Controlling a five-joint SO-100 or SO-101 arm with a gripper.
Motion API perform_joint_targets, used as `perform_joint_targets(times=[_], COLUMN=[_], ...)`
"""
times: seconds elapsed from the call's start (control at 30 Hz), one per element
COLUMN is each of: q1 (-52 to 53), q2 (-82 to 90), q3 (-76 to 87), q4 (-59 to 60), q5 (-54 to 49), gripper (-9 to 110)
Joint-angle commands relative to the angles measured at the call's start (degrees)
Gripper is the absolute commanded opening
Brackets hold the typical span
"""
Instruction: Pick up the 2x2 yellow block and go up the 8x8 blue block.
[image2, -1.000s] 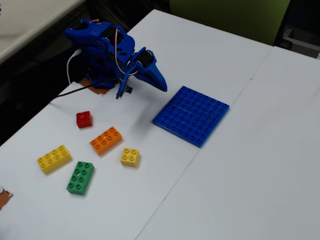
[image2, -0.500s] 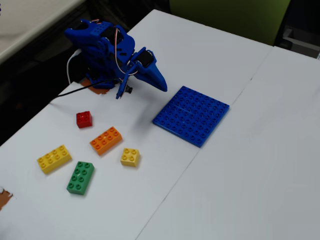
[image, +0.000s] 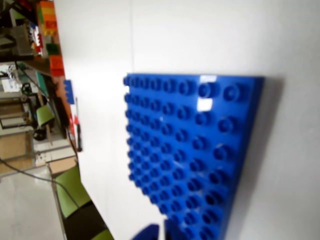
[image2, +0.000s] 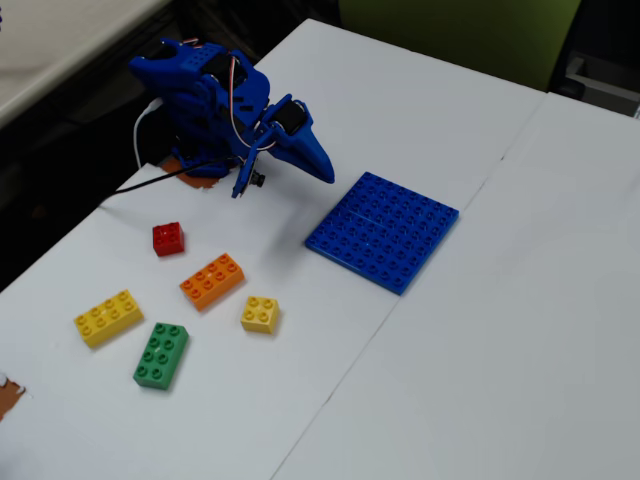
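The 2x2 yellow block (image2: 260, 314) lies on the white table, near its front in the fixed view, with nothing touching it. The 8x8 blue block (image2: 383, 231) lies flat to its upper right; it fills only part of the wrist view (image: 190, 150). My gripper (image2: 323, 170) hangs in the air just left of the blue plate's far-left corner, well away from the yellow block. Its jaws look closed and hold nothing. In the wrist view only blue jaw tips (image: 159, 233) show at the bottom edge.
A red brick (image2: 168, 238), an orange brick (image2: 212, 280), a long yellow brick (image2: 107, 317) and a green brick (image2: 161, 354) lie left of the yellow block. The arm's base (image2: 195, 100) stands at the table's far-left edge. A seam (image2: 420, 270) splits the table.
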Motion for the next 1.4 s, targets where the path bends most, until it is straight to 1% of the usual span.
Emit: perform_joint_targets(times=[0.0, 0.3, 0.37, 0.43, 0.57, 0.8, 1.0, 1.13, 1.37], q1=[-0.4, -0.6, 0.0, 0.1, 1.2, 3.7, 6.2, 6.9, 9.3], q2=[2.4, 2.4, 2.3, 1.1, -4.0, -23.8, -43.9, -54.9, -74.4], q3=[2.4, 2.4, 2.4, 1.7, -2.3, -22.4, -42.9, -56.9, -81.7], q4=[0.1, -0.3, -2.5, -7.3, -12.5, -11.2, -6.1, -0.8, 13.5], q5=[-0.4, -0.5, -4.1, -11.3, -11.9, -18.5, -26.2, -35.2, -54.2], gripper=[0, 0, 0, 0, 0, 0, 0, 0, 0])
